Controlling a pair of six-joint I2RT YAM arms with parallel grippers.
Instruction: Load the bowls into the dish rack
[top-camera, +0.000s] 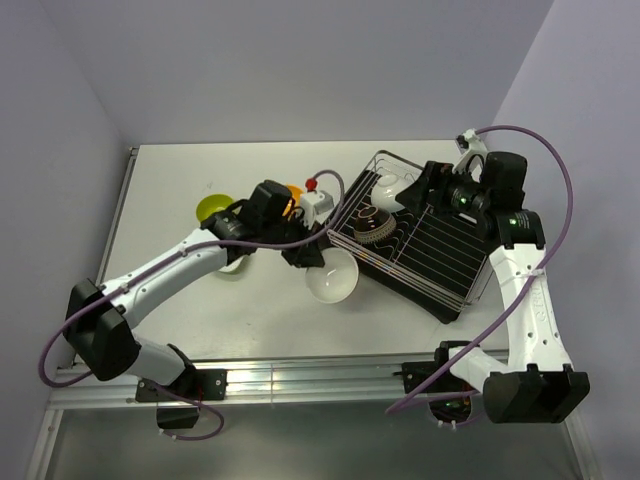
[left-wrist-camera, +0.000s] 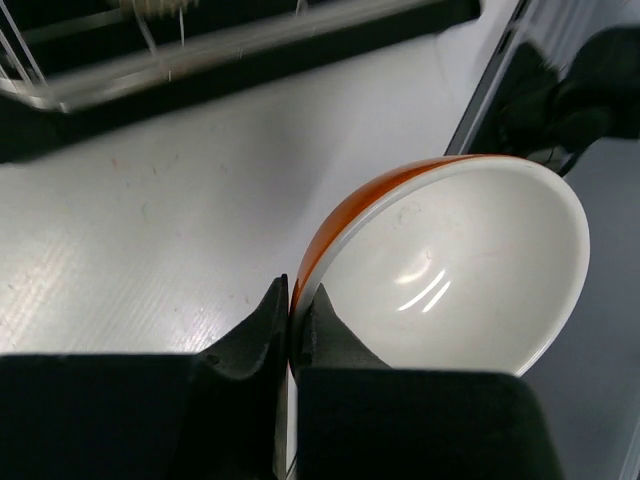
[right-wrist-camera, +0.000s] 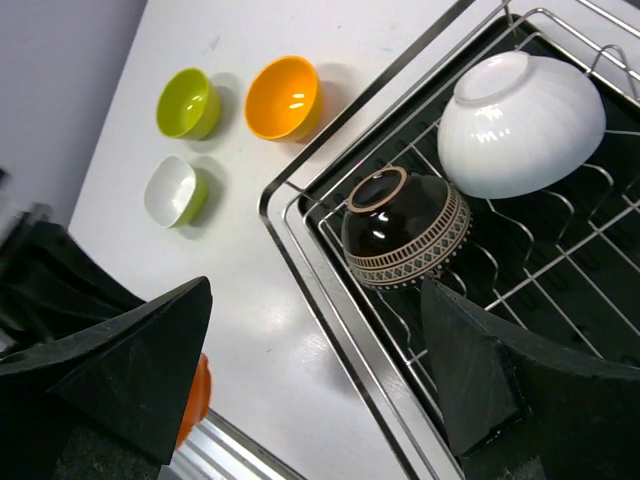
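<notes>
Left tool (left-wrist-camera: 296, 300), clenched on the rim of the orange-backed bowl (left-wrist-camera: 450, 270), should carry it over the far end of the rack (top-camera: 432, 252); right tool (right-wrist-camera: 315, 290) hangs released.

The dish rack (top-camera: 450, 255), silver wire on a black tray, sat askew on the right of the table (top-camera: 180, 180). At its far end a dark patterned bowl (right-wrist-camera: 405, 228) and a white ribbed bowl (right-wrist-camera: 520, 110) leaned bottom-up. A lime green bowl (right-wrist-camera: 187, 103), an orange bowl (right-wrist-camera: 284, 97) and a small white bowl (right-wrist-camera: 170, 190) stood upright left of the rack. The sixth bowl (left-wrist-camera: 450, 260), white inside and orange outside, was tilted just beside the rack, its rim pinched in the left tool (left-wrist-camera: 290, 300).
</notes>
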